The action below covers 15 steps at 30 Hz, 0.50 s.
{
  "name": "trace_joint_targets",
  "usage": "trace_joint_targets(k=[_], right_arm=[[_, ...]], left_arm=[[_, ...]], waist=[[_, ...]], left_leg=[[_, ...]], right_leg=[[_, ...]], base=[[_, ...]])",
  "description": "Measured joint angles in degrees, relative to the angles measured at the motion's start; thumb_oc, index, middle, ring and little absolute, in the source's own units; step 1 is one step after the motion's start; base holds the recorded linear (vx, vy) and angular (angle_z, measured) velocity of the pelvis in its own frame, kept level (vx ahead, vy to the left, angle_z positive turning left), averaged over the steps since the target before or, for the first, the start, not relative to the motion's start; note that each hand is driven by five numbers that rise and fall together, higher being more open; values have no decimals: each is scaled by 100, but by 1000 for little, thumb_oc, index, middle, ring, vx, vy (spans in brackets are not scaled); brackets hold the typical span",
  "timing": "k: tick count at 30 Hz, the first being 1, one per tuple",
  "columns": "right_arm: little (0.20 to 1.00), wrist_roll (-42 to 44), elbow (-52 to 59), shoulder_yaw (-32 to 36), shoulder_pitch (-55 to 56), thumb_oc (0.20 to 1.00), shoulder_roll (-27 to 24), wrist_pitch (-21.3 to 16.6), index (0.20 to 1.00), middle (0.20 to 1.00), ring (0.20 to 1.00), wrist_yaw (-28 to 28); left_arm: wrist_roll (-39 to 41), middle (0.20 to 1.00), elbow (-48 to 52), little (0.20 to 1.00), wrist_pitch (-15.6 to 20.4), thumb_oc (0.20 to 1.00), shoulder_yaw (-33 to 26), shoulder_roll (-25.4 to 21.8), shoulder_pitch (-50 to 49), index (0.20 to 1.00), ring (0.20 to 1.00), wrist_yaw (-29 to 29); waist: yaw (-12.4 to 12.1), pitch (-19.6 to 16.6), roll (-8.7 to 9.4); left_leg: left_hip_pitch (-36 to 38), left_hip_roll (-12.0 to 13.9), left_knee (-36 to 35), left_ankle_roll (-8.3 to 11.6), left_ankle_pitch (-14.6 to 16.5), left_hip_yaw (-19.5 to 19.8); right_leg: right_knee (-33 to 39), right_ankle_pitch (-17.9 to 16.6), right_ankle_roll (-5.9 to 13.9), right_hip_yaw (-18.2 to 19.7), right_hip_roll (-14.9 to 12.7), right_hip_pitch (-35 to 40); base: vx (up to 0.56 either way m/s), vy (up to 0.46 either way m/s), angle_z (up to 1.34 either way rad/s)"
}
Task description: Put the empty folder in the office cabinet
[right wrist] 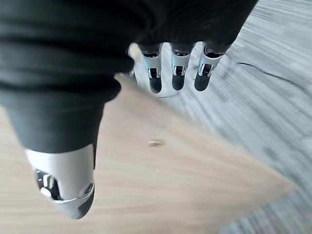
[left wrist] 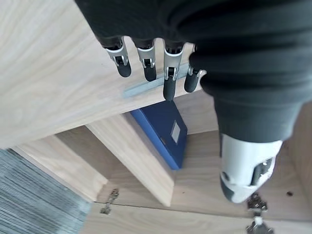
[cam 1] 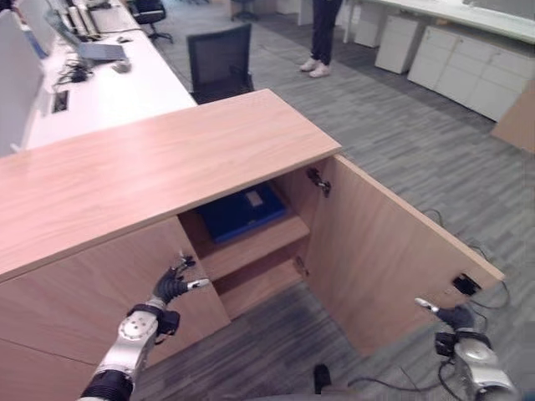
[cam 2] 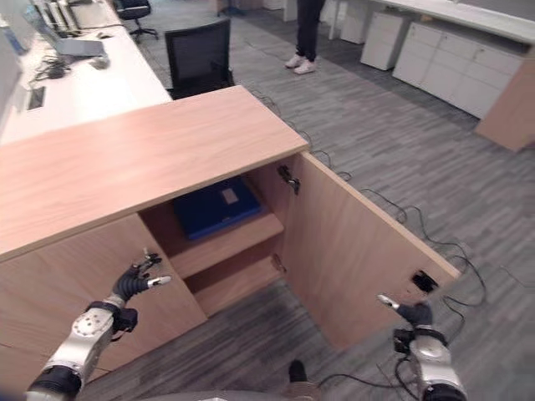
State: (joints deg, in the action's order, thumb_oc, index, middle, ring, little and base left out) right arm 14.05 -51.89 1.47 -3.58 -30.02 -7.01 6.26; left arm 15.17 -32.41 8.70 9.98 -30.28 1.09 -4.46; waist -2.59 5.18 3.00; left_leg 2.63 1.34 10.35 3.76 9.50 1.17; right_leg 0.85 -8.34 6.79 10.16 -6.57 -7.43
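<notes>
The flat dark-blue folder (cam 1: 242, 210) lies on the light-wood office cabinet's (cam 1: 150, 167) upper shelf; both the left hand (cam 1: 174, 284) and the right hand (cam 1: 451, 316) hang relaxed and empty. Next likely means swinging the open wooden door (cam 1: 393, 251) shut.

From my right wrist cam I've got the right hand (right wrist: 73, 180) up close, fingers (right wrist: 178, 73) hanging relaxed and straight, holding nothing, thumb off to the side. Past them is the light wood face of the cabinet door (right wrist: 185, 180), with a small metal fitting (right wrist: 155, 143) on it. Beyond the door's edge I can see grey carpet floor (right wrist: 278, 97), pretty blurry.
</notes>
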Motion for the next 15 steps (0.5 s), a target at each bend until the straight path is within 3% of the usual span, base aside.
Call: trace_joint_targets(k=[1,2,4,5,6,7,8,9,10,11,12,13,14,15], right_arm=[[1000,-1,-38,-3,-81,1000,25,7,1000,1000,1000,-5],[1000,-6,-29,-23,-98,1000,27,9,1000,1000,1000,-78],[1000,-5,24,-38,-127,1000,22,17,1000,1000,1000,-123],[1000,-5,4,-36,-71,1000,26,29,1000,1000,1000,-113],[1000,-6,30,-48,-26,1000,62,26,1000,1000,1000,-118],[1000,-6,48,-67,-69,1000,77,16,1000,1000,1000,-114],[1000,-7,46,-98,-64,1000,75,18,1000,1000,1000,-125],[1000,-8,69,-112,-92,1000,88,17,1000,1000,1000,-118],[1000,-8,65,-125,-152,1000,122,18,1000,1000,1000,-116],[1000,-7,73,-156,-232,1000,178,20,1000,1000,1000,-116],[1000,-7,87,-168,-266,1000,223,18,1000,1000,1000,-117],[1000,-8,100,-165,-331,1000,225,21,1000,1000,1000,-115],[1000,-8,207,-165,-325,1000,201,50,1000,1000,1000,-122],[1000,-9,241,-161,-339,1000,200,62,1000,1000,1000,-124]], left_arm=[[26,1000,-45,1000,45,1000,-130,82,-42,1000,1000,42],[28,1000,-68,1000,33,1000,-197,91,-79,1000,1000,153],[26,1000,-76,1000,38,1000,-363,-83,-353,1000,1000,186],[25,1000,-116,1000,36,1000,-412,-219,-470,1000,1000,193],[27,1000,-124,1000,40,1000,-474,-272,-492,1000,1000,214],[27,1000,-124,1000,43,1000,-509,-334,-507,1000,1000,226],[26,1000,-127,1000,29,1000,-522,-344,-511,1000,1000,235],[23,1000,-137,1000,7,1000,-533,-351,-509,1000,1000,239],[23,1000,-164,1000,5,1000,-535,-359,-506,1000,1000,254],[23,1000,-191,1000,1,1000,-535,-386,-505,1000,1000,275],[20,1000,-185,1000,-1,1000,-538,-413,-508,1000,1000,276],[18,1000,-215,1000,-1,1000,-557,-340,-426,1000,1000,272],[18,1000,-219,1000,-8,1000,-562,-170,-306,1000,1000,278],[18,1000,-140,1000,-3,1000,-486,-145,-291,1000,1000,212]], waist=[[-135,47,-82],[-124,9,-238],[-114,22,-244],[-116,30,-186],[-92,-1,-17],[-109,6,-11],[-81,27,23],[-55,34,9],[-36,39,12],[-47,58,25],[-84,54,56],[-137,152,-52],[-181,203,-240],[-190,182,-245]], left_leg=[[53,-15,-252,-158,-30,-291],[74,151,-401,-268,-131,-677],[209,249,-722,-217,-307,-1227],[273,234,-806,-211,-318,-1393],[270,156,-781,-186,-328,-1455],[260,167,-793,-154,-367,-1507],[252,188,-821,-94,-427,-1496],[226,173,-814,-65,-490,-1510],[175,172,-764,-117,-447,-1523],[96,169,-717,-168,-393,-1539],[86,209,-724,-246,-439,-1636],[102,282,-738,-272,-492,-1716],[90,485,-944,-345,-690,-1783],[69,544,-1054,-282,-667,-1842]], right_leg=[[101,203,260,126,55,-154],[56,513,507,176,121,-246],[-850,433,541,118,280,-670],[-1101,448,519,141,255,-577],[-1059,555,372,98,215,-479],[-897,421,193,114,238,-442],[-768,318,224,131,242,-405],[-715,-53,198,55,294,-450],[-667,-219,404,-11,304,-477],[-414,-459,794,-177,277,-439],[7,66,831,-527,110,-284],[-117,269,518,-780,110,-295],[-1455,570,283,-1037,229,-694],[-2261,865,308,-1093,232,-845]], base=[[-30,210,-138],[-43,161,-162],[-71,70,-132],[-88,68,-88],[-146,96,-52],[-121,40,-16],[-251,92,-17],[-239,89,-14],[-204,92,-31],[-96,45,-42],[-38,25,-50],[5,21,-19],[48,28,3],[60,13,32]])
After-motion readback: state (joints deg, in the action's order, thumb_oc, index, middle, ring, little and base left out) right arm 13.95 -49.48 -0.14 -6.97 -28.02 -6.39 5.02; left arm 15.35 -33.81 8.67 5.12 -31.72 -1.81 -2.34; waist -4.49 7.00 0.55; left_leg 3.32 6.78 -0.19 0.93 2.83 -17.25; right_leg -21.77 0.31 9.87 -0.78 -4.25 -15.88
